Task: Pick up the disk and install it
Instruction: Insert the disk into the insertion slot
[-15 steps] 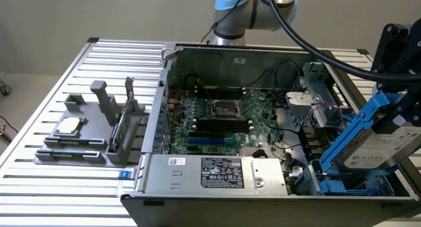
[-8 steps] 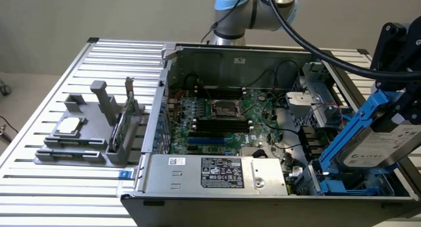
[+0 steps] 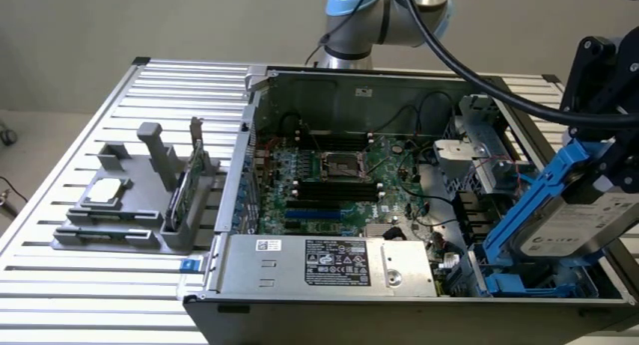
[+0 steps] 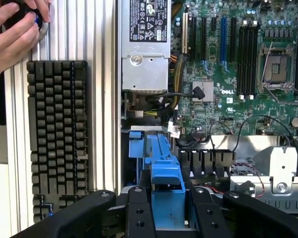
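The disk [image 3: 574, 227] runs off the exterior view's right edge.

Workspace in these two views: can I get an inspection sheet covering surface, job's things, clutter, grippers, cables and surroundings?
Surface: slatted metal table carrying an open computer case.
Job's things: the disk, in blue rails, held tilted over the case's drive bay at the exterior view's right.
Clutter: grey fixture with parts on it; keyboard beside the case.
Grippers: gripper shut on the disk.
Cables: black cable running from the arm across the case's corner.
Surroundings: a person's hand beyond the keyboard.
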Robot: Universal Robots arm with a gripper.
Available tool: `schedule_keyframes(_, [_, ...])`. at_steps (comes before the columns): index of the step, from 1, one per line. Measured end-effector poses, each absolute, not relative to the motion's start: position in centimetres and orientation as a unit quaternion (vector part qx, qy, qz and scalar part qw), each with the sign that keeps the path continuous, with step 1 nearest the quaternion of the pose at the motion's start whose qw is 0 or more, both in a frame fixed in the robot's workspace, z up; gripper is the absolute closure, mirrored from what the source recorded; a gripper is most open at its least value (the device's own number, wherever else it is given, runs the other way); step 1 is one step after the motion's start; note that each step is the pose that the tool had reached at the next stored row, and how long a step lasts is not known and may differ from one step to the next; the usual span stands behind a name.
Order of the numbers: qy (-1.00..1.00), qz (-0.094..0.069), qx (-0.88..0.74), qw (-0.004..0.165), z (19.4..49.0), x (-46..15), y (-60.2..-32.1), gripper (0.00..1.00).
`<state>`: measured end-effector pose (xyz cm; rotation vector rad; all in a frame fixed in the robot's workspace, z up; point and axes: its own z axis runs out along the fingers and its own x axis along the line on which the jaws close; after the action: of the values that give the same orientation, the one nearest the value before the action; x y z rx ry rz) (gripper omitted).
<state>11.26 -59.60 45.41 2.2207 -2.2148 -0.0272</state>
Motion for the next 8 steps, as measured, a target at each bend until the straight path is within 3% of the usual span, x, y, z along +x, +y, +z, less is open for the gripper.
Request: schedule_keyframes(8, [-0.702,-0.011,0.712,0.0,45.06,11.15,-59.88,0.67])
